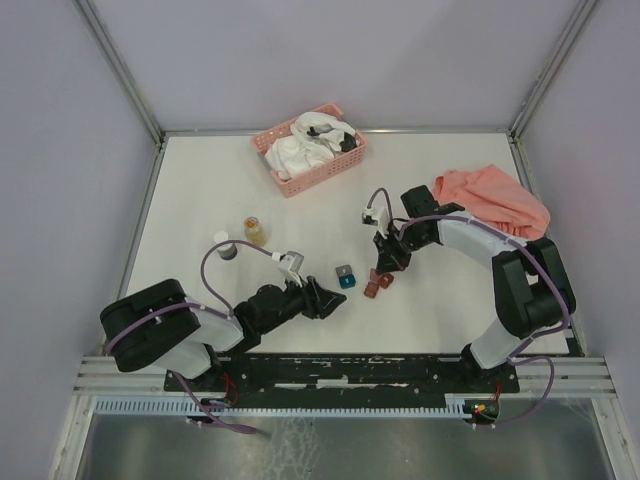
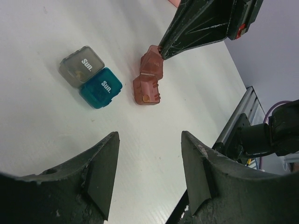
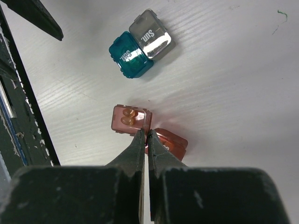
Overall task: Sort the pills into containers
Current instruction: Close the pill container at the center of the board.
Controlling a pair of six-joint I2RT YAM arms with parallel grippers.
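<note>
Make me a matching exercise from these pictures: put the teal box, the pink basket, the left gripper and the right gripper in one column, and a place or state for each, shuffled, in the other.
Column one
1. teal box
2. pink basket
3. left gripper
4. right gripper

Column two
A. jaws shut, tips at the dark red boxes
B. on the far side of the table, white cloth inside
C. side by side with the grey box, touching it
D. jaws apart, holding nothing

Pairs: 1-C, 2-B, 3-D, 4-A
</note>
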